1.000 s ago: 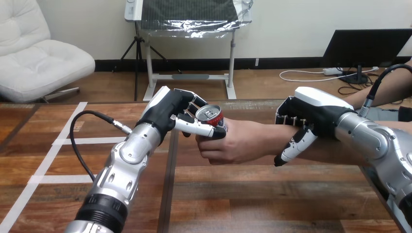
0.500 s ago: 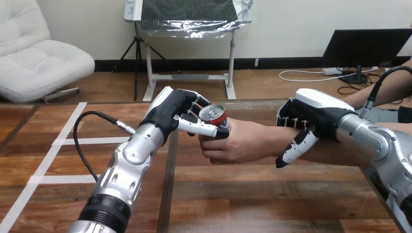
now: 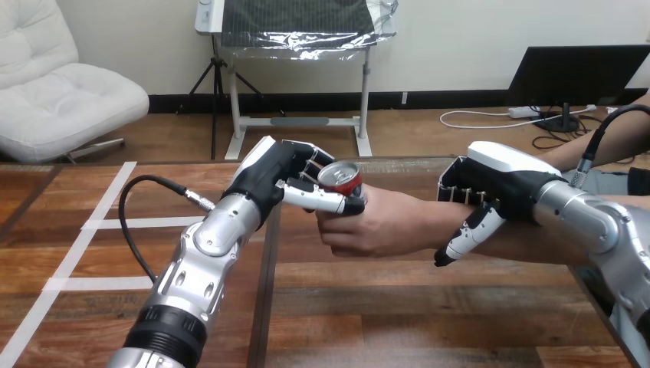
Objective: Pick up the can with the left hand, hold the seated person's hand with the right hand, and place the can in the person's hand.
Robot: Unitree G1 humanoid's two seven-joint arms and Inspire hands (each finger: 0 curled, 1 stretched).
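A red can point(image 3: 341, 179) with a silver top stands upright above the middle of the table. My left hand point(image 3: 285, 179) is shut on the can, its thumb across the front and its fingers behind. The person's hand point(image 3: 379, 222) reaches in from the right and wraps round the can's lower part, so both hands are on it. My right hand point(image 3: 481, 192) lies over the person's wrist point(image 3: 454, 220), fingers curled down across the far side and thumb hanging in front of it.
The wooden table point(image 3: 398, 307) has white tape lines point(image 3: 73, 261) on its left part. A black cable point(image 3: 134, 230) loops from my left forearm over the table. The person's forearm point(image 3: 536, 244) lies along the right side.
My left hand and the can have shifted slightly right and up, closer into the person's hand. My right hand stays on the wrist.
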